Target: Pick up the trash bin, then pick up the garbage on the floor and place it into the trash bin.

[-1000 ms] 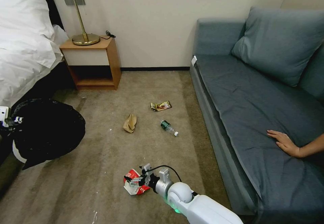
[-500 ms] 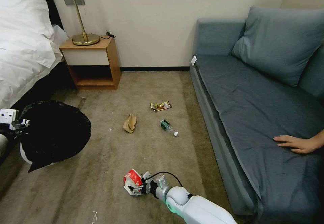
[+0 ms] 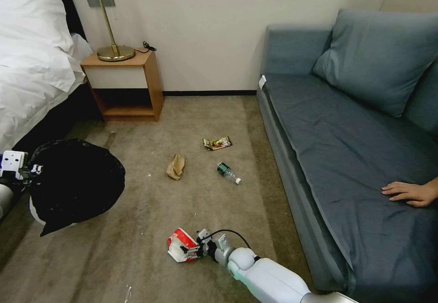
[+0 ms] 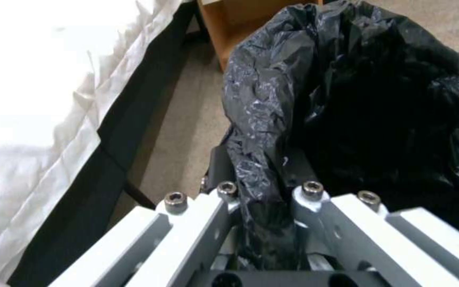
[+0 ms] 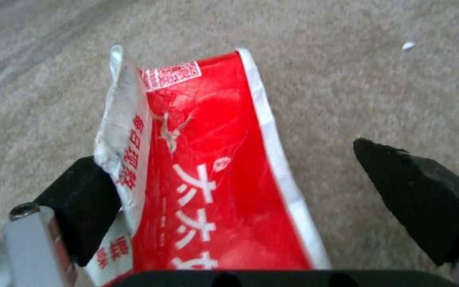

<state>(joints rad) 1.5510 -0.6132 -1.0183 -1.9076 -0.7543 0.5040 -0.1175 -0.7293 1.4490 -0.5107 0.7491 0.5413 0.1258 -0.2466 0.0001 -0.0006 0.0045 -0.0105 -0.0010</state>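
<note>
The small round white bin with its crinkled black bag (image 3: 75, 184) hung at the bedside, its rim pinched in the closed left gripper (image 4: 264, 187). The crumpled red-and-white packet (image 5: 203, 179), likely light, thin and slippery, lay on the carpet between the right gripper's (image 5: 251, 191) spread pads, ungripped.

Right gripper (image 3: 194, 249) at red-and-white packet (image 3: 180, 250), left gripper (image 3: 28, 171) at trash bin (image 3: 75, 184)
</note>
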